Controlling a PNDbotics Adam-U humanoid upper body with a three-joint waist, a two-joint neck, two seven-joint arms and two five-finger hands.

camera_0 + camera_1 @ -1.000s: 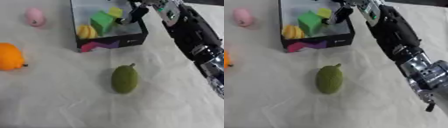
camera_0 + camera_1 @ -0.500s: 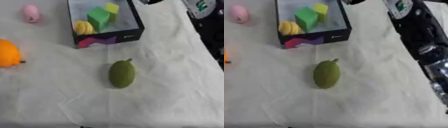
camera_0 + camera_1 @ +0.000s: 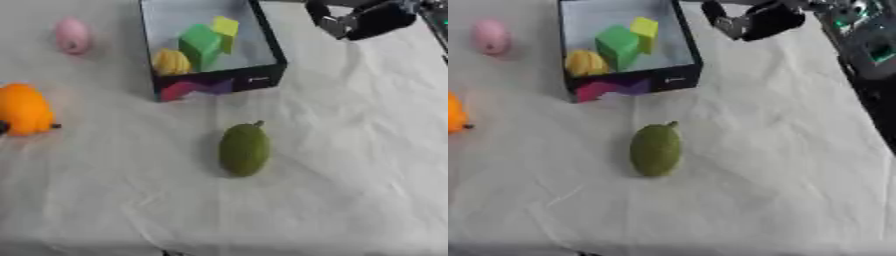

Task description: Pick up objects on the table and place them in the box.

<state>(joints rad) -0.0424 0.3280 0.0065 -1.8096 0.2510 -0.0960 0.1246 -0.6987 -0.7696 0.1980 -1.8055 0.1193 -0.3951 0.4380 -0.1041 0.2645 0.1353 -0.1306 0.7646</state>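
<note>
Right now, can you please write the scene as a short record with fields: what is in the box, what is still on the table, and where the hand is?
box: black, open top
in box: green block, yellow block, yellow ridged fruit
on cloth, near box front: green oval fruit
on cloth, left: orange fruit, pink object
right hand: to the right of the box, empty
left hand: only a fingertip in view, far left

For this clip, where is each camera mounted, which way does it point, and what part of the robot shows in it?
Left eye view: in the robot's head, looking down at the table; the right hand shows, top right, and a left fingertip at the left edge.
Right eye view: beside it, same downward aim; the right hand with its arm along the right edge.
Both share the box, green fruit, orange fruit and pink object; the right eye's picture sits shifted left.
</note>
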